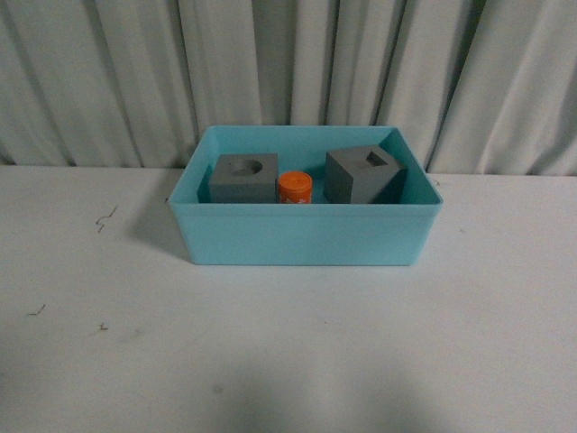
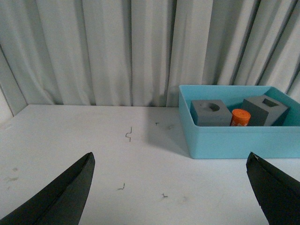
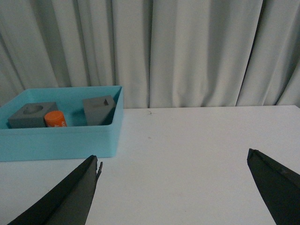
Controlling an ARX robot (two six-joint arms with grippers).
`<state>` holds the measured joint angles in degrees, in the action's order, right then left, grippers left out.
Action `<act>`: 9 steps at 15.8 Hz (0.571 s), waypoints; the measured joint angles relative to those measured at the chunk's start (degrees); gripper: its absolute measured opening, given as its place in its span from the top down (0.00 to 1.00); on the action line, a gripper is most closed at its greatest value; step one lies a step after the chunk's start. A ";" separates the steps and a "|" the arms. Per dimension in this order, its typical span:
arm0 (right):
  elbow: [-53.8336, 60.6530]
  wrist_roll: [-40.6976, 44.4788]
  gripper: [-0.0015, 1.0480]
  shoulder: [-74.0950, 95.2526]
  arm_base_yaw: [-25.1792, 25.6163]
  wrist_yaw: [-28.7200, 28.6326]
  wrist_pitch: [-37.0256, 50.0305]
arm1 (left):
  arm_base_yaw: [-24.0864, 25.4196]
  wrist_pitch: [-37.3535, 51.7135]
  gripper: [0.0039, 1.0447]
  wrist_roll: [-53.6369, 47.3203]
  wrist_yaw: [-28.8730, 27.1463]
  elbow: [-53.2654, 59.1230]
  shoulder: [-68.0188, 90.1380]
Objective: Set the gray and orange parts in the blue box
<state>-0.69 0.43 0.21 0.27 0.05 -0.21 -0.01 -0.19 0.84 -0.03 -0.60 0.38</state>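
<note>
1. Fingers of the left gripper (image 2: 171,194) are standing spread wide apart in the left wrist view, two dark tapered tips at the frame's lower corners, holding nothing and hovering over bare white tabletop (image 2: 93,140).
2. Fingers of the right gripper (image 3: 173,192) are likewise spread wide and empty in the right wrist view, hanging above the tabletop beside the bin.
3. Neither arm is showing in the front view.
4. A large light blue rectangular plastic box (image 1: 305,236) with sloped walls and a rim is sitting on the tabletop in front of a pale pleated curtain (image 1: 297,63), well apart from both grippers.
5. A matte gray cube with a round top recess (image 1: 243,179) is resting inside the box toward its left side, sitting flat.
6. A small orange cylinder with white lettering (image 1: 295,188) is standing upright inside the box, just beside that cube and between the two gray parts.
7. A matte gray cube with a square recess (image 1: 364,175) is lying inside the box toward its right side, tilted, apparently leaning toward the right wall; contact with the wall cannot be confirmed.
8. Small dark scuff marks (image 2: 129,135) are showing on the tabletop left of the box.
</note>
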 joint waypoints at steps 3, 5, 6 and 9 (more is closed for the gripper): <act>0.00 0.00 0.06 0.00 0.00 0.00 -0.02 | 0.00 0.00 0.06 0.00 0.00 0.00 0.00; 0.00 0.00 0.06 -0.02 0.00 0.00 0.00 | 0.00 0.00 0.06 0.00 0.00 0.00 0.00; 0.00 0.00 0.06 0.00 0.00 0.00 0.00 | 0.00 0.00 0.06 0.00 0.00 0.00 0.00; 0.00 0.00 0.06 -0.02 0.00 0.00 0.00 | 0.00 0.00 0.06 0.00 0.00 0.00 0.00</act>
<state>-0.69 0.43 0.19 0.27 0.05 -0.21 -0.01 -0.19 0.84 -0.03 -0.60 0.38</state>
